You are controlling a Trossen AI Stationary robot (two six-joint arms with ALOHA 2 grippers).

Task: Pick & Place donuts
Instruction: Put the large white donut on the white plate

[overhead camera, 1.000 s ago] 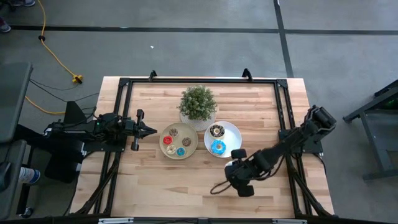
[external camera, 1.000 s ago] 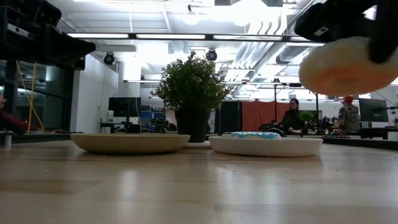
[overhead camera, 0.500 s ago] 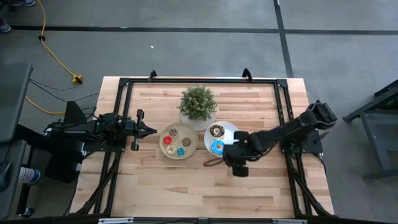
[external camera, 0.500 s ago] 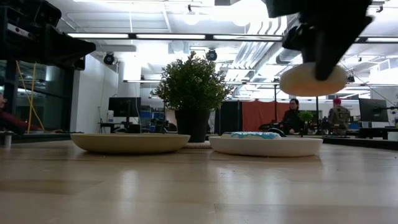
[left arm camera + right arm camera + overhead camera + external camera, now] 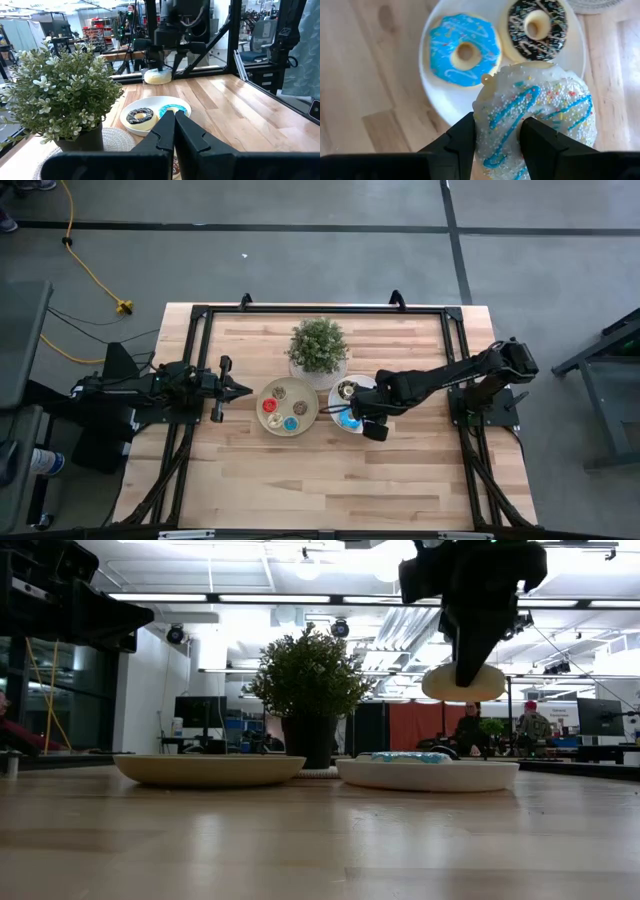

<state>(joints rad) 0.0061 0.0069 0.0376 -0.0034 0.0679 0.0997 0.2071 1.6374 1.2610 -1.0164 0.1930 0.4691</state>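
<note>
From above, the right gripper [image 5: 352, 416] has swung in from the near right part of the table and now hangs over the round white plate [image 5: 374, 388], while the left gripper [image 5: 243, 390] waits just beside the tan plate [image 5: 311, 398], where five small donuts [image 5: 281, 409] sit; down at table level, the white-iced donut [image 5: 463, 683], which a second ago filled the picture's upper right corner, now rides smaller and more central above the white plate [image 5: 428, 776], clear of it, with a sliver of the blue donut [image 5: 404, 757] showing over the rim; the left wrist view has its own fingers [image 5: 192, 138] pressed together on nothing, and beyond them the chocolate donut [image 5: 140, 116] and blue donut [image 5: 172, 110] lie side by side on the plate with the carried one [image 5: 158, 76] hovering behind; the right wrist view shows its fingers [image 5: 541, 144] clamped on the white donut [image 5: 535, 121] with blue drizzle, right over the plate's free part, so I'd call the carry nearly done and a lowering and letting go the only step left for this one
</note>
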